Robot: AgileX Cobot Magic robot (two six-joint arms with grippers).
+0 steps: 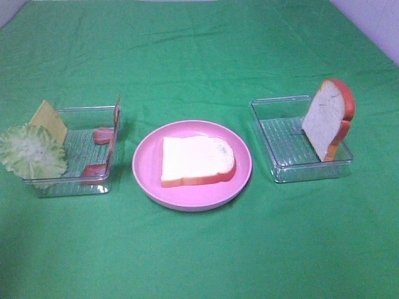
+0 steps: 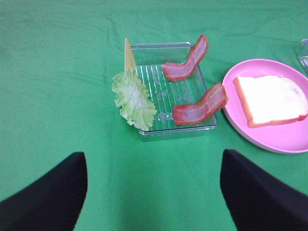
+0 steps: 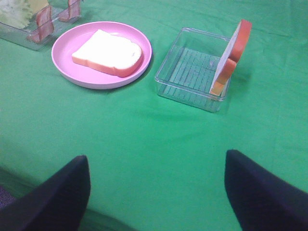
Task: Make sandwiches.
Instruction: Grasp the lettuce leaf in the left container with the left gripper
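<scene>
One white bread slice (image 1: 196, 161) with orange-red crust lies flat on the pink plate (image 1: 149, 180) in the middle. A second bread slice (image 1: 327, 117) leans upright on the right-hand wall of the right clear tray (image 1: 283, 165). The left clear tray (image 1: 75, 187) holds pale green lettuce (image 1: 31, 152), a yellow cheese square (image 1: 50, 119) and two bacon strips (image 2: 199, 106) propped on its walls. My left gripper (image 2: 154, 156) hovers open short of that tray, holding nothing. My right gripper (image 3: 156, 158) is open and empty, well back from the bread tray (image 3: 190, 72).
Green cloth (image 1: 199, 249) covers the whole table. A pale wall or edge shows at the back right corner (image 1: 374, 18). Neither arm appears in the high view.
</scene>
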